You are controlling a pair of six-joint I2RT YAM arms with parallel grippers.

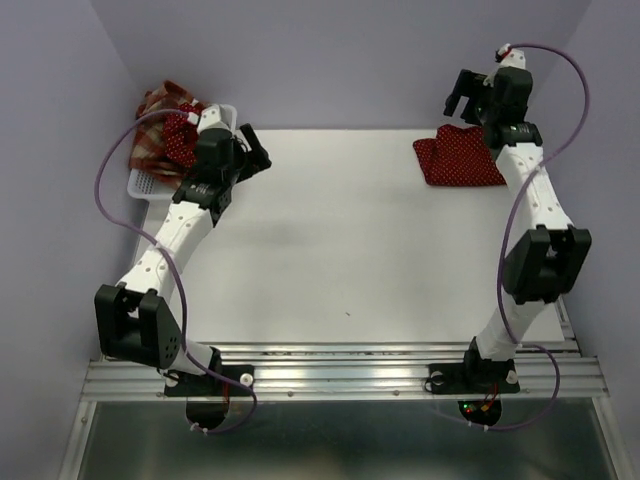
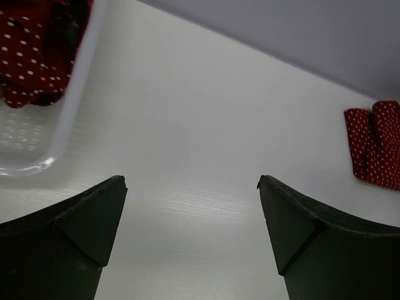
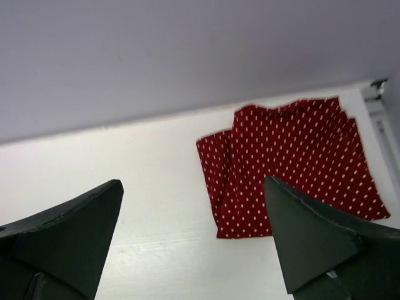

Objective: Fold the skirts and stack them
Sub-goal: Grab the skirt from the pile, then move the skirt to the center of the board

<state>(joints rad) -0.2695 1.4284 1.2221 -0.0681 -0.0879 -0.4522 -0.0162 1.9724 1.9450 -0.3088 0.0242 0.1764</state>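
Polka-dot skirt [image 1: 460, 157], folded, far right of surface [image 1: 340, 240]; second polka-dot skirt [image 1: 180, 137] and plaid skirt [image 1: 160, 100] heaped in mesh basket [image 1: 137, 186], far left. Left claw [image 2: 191, 180] beside basket, right claw [image 3: 193, 181] near folded one: both released, empty. Advised: left claw pinches one garment only, lifts clear of basket rim

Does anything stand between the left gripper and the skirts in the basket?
Only the basket's white wall, to the side of the open left gripper. The dotted skirt lies inside with nothing on top of it.
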